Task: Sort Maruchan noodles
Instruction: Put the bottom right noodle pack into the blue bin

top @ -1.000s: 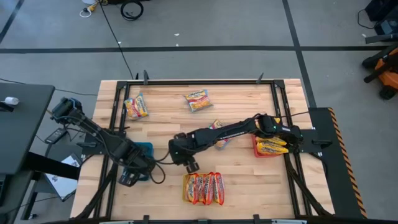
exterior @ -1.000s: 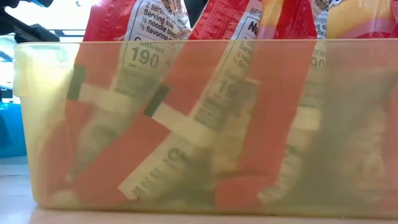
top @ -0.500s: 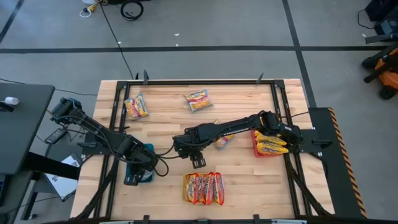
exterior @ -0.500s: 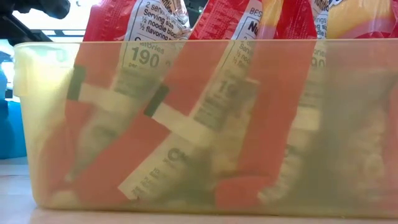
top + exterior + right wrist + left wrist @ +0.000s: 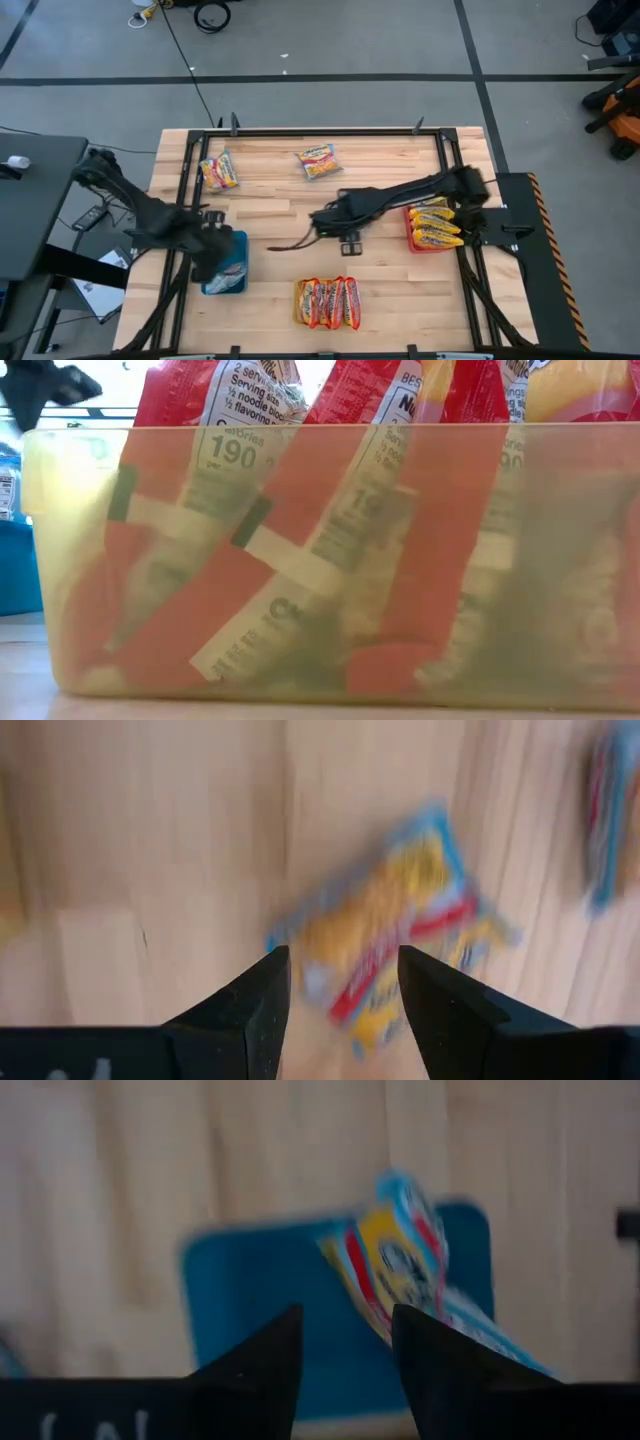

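My left gripper (image 5: 209,260) (image 5: 345,1320) hangs open over the blue tray (image 5: 222,280) (image 5: 260,1300) at the table's near left. A silvery-blue Maruchan packet (image 5: 233,262) (image 5: 400,1260) rests in that tray, clear of the fingers. My right gripper (image 5: 345,238) (image 5: 343,965) is open at mid-table, above a blue-edged yellow packet (image 5: 400,930) lying flat on the wood; in the high view the arm hides it. Two orange-yellow packets (image 5: 219,171) (image 5: 318,160) lie near the far edge.
A yellow tray (image 5: 300,303) (image 5: 60,560) at the near middle holds several red-orange packets standing on edge. A red tray (image 5: 412,240) at the right holds yellow packets. Black rails (image 5: 185,190) run along the table's left and right sides.
My left gripper has risen off the blue tray and moved a little toward the table's far edge, leaving the silvery-blue packet uncovered in the tray. My right gripper has moved toward the table's right edge and up, and now stands over the loose packet at mid-table.
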